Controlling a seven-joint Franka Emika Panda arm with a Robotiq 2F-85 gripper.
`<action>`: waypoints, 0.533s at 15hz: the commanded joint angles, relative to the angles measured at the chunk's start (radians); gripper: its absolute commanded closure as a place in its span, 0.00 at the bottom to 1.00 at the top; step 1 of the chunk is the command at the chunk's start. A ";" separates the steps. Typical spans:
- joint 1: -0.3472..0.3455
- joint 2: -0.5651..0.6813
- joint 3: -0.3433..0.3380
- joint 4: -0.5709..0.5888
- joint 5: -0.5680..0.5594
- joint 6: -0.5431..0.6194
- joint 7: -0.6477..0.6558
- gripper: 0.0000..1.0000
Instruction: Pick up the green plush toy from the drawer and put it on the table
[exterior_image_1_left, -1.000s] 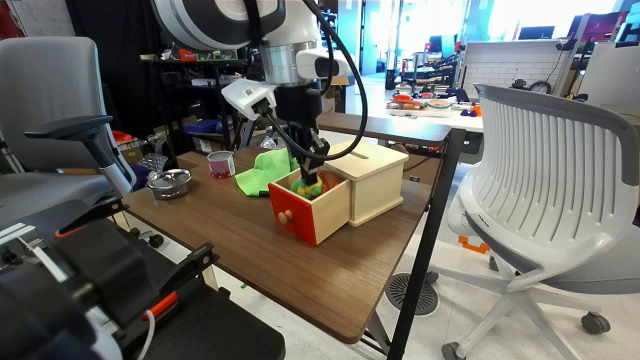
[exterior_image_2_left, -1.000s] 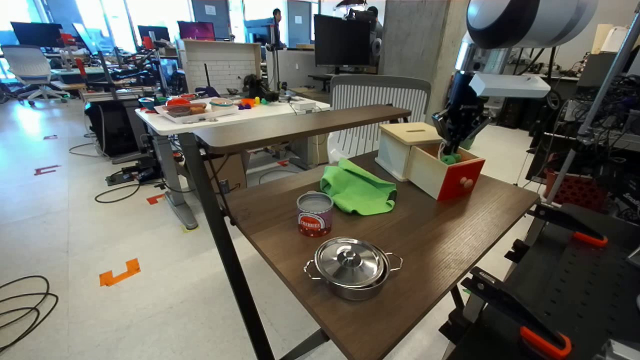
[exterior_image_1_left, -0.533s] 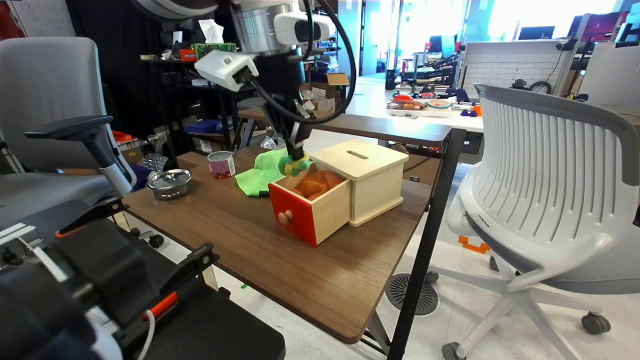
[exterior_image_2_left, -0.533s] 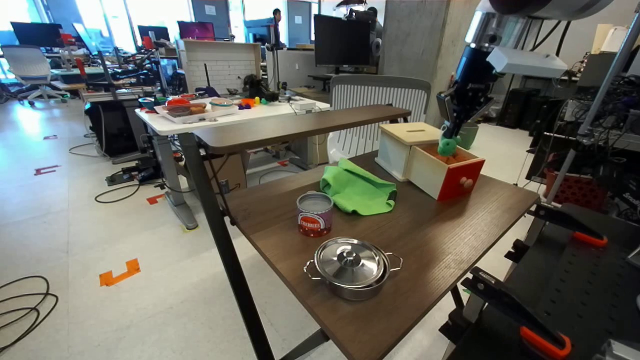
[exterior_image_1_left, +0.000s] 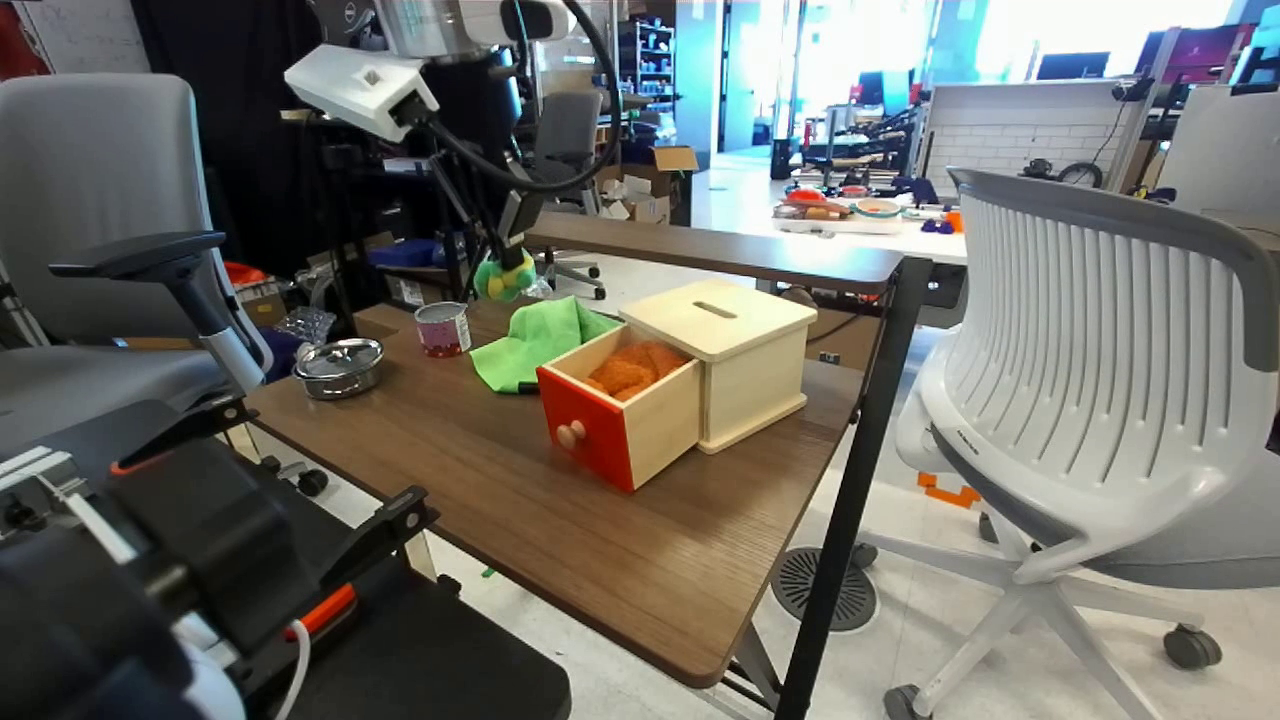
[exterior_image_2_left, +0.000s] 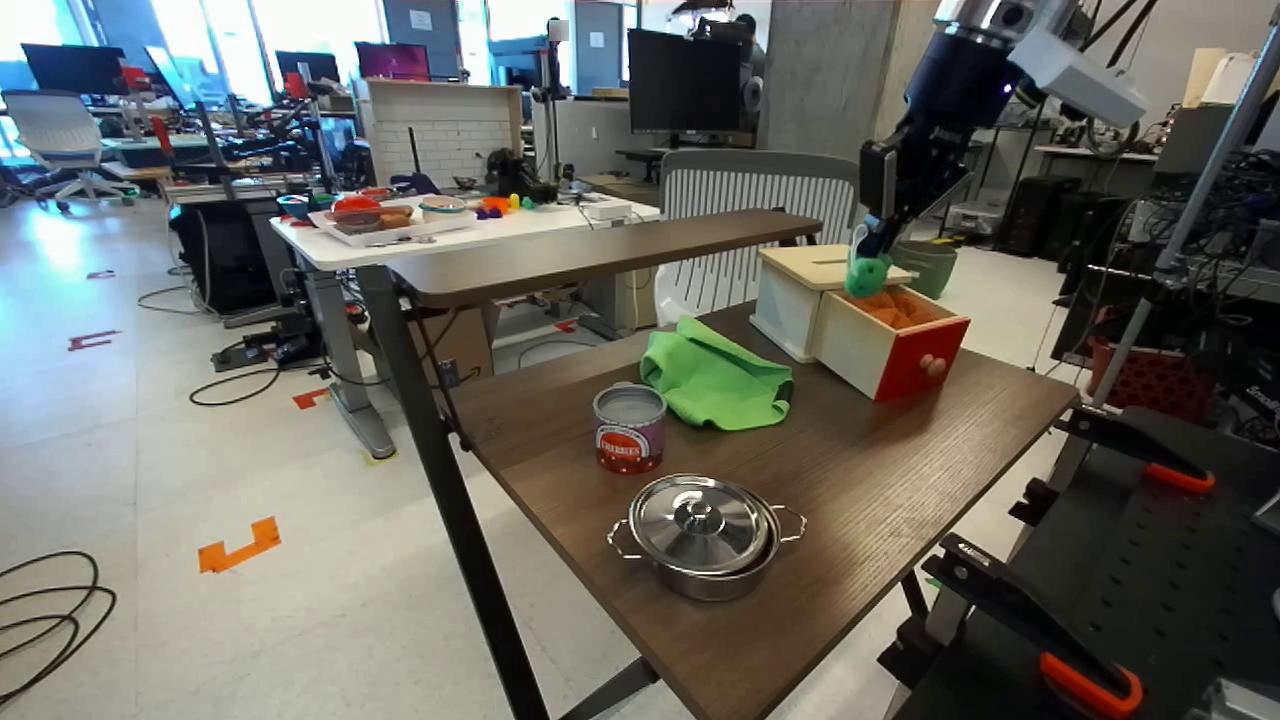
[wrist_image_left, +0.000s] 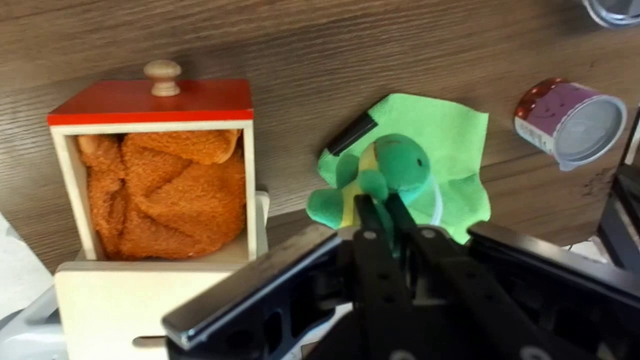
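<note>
The green plush toy has a yellow belly and hangs between the fingertips of my gripper. The fingers are closed on its body, which partly hides behind them. In both exterior views the toy is held in the air, apart from the table. In the wrist view it appears over the lime-green cloth. The drawer is pulled open, its red front facing out, and an orange cloth lies in it.
The beige cabinet stands behind the drawer. A cherries can and a lidded metal pot stand on the table beyond the lime-green cloth. A raised brown shelf runs along the table's far side.
My gripper has lifted the toy up out of the drawer and carried it sideways toward the lime-green cloth and can. The orange cloth in the drawer is now uncovered.
</note>
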 joint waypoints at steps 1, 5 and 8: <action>0.009 0.009 0.034 -0.045 0.054 -0.005 -0.098 0.98; 0.036 0.069 0.025 -0.097 -0.029 0.054 -0.061 0.98; 0.043 0.142 0.023 -0.095 -0.086 0.101 -0.031 0.98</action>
